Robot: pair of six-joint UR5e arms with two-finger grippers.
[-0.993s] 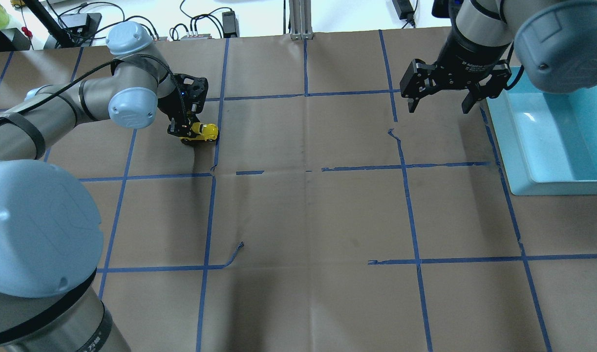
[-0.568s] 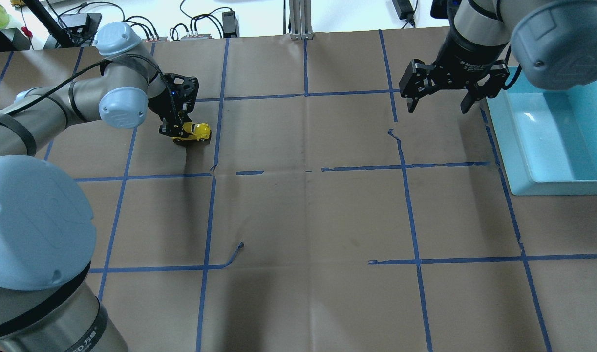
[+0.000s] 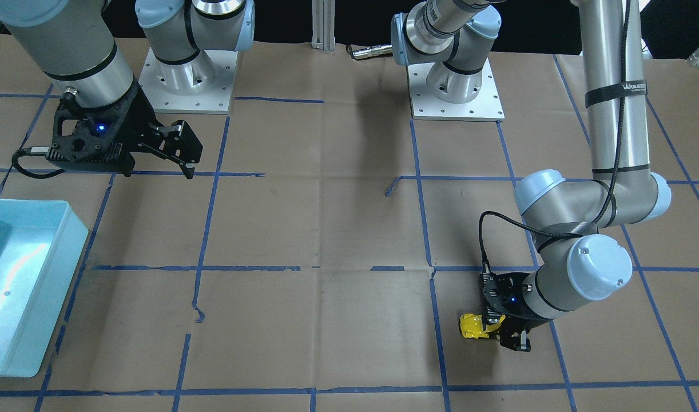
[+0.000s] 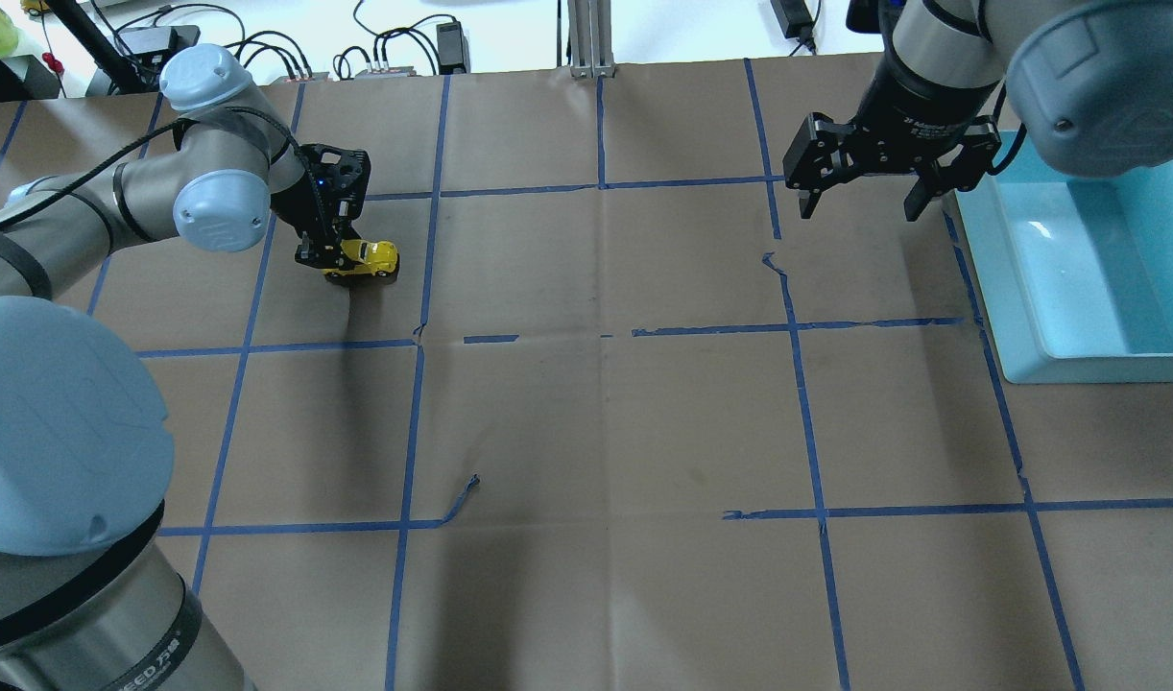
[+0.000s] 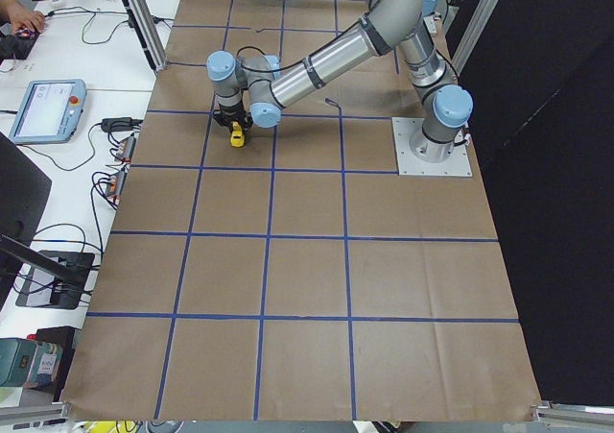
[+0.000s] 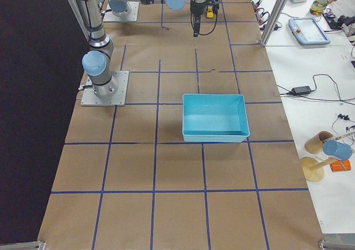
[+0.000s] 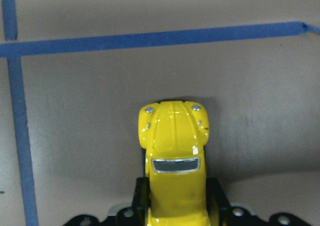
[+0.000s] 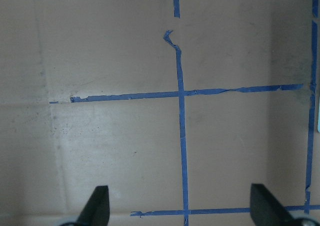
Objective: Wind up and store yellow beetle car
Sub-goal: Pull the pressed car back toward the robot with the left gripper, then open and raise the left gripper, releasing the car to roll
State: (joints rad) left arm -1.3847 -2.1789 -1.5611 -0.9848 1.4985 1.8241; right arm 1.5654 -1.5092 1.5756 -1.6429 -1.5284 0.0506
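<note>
The yellow beetle car (image 4: 368,256) is on the brown paper at the far left of the overhead view, its rear end between the fingers of my left gripper (image 4: 337,259). The left wrist view shows the car (image 7: 174,146) pointing away from the camera, with the jaws shut on its sides. Its shadow lies close under it. The car also shows in the front view (image 3: 473,327) beside the left gripper (image 3: 501,333). My right gripper (image 4: 860,206) hangs open and empty above the table at the far right, its fingers (image 8: 97,208) spread wide.
A light blue tray (image 4: 1086,365) stands at the right table edge, just right of the right gripper; it also shows in the front view (image 3: 69,229). Blue tape lines form a grid on the paper. Cables and power supplies lie beyond the far edge.
The left gripper has drawn the car to the left along the paper, tail first. The right gripper has barely moved and stays open.
</note>
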